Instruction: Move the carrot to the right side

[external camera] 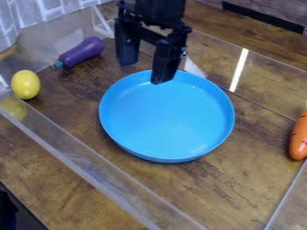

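Black pincer (146,61) points down over the far-left rim of the blue plate (126,135), fingers apart, nothing between them; one finger (166,65) hangs over the plate's back edge, the other sits further left, outside the rim. Carrot (299,137) lies well apart from the pincer, at the right edge of the view, partly cut off by the frame, orange body lying on the wooden table (246,193) to the right of the plate, not touching it. The whole width of the plate lies between pincer and carrot. Purple eggplant (82,51) lies just left of the pincer on the table, near but not touching. Yellow lemon (25,84) sits further left, near the left edge. Plate interior is bare blue, with no item inside it. Glare streaks on the table near the plate's right side.
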